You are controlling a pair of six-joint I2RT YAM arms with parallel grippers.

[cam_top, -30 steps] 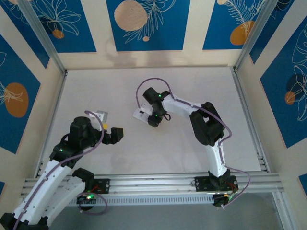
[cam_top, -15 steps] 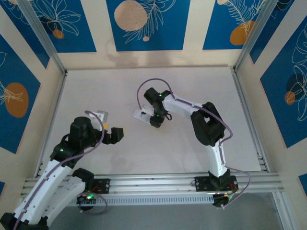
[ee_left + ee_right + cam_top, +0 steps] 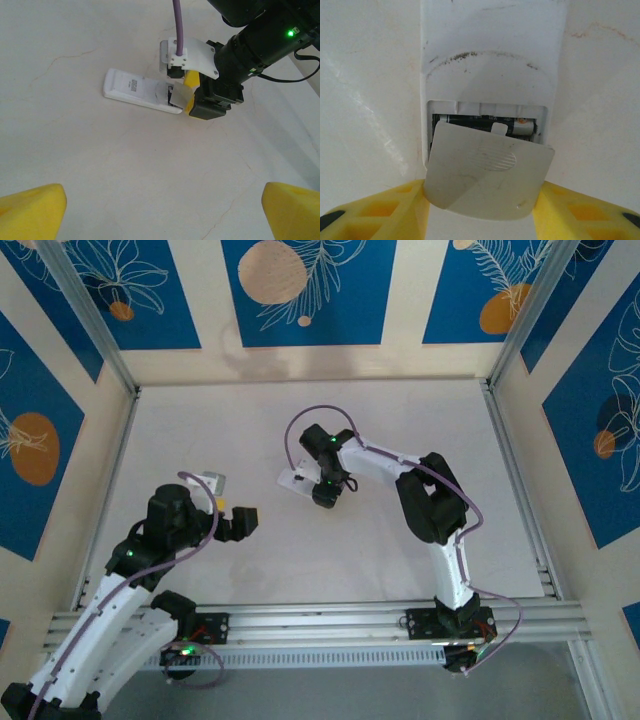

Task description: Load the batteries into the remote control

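The white remote control (image 3: pixel 490 60) lies back-up on the table, also seen in the left wrist view (image 3: pixel 132 89) and from above (image 3: pixel 293 479). Its battery bay is uncovered, and a dark battery (image 3: pixel 485 120) with a silvery end lies inside. A white cover piece (image 3: pixel 487 172) sits askew over the lower part of the bay, hiding the rest of it. My right gripper (image 3: pixel 482 192) reaches down at that end (image 3: pixel 322 494). Its yellow fingers (image 3: pixel 570 210) meet the cover's two sides. Off to the left, my left gripper (image 3: pixel 243 522) is wide open over bare table (image 3: pixel 160 210).
Low walls with aluminium posts (image 3: pixel 95 335) enclose the pale table (image 3: pixel 400 410) at the back and sides. An aluminium rail (image 3: pixel 320 620) runs along the near edge. A purple cable (image 3: pixel 300 425) loops above the right wrist.
The right gripper has edged slightly towards the near side at the remote's end. The left arm has not moved.
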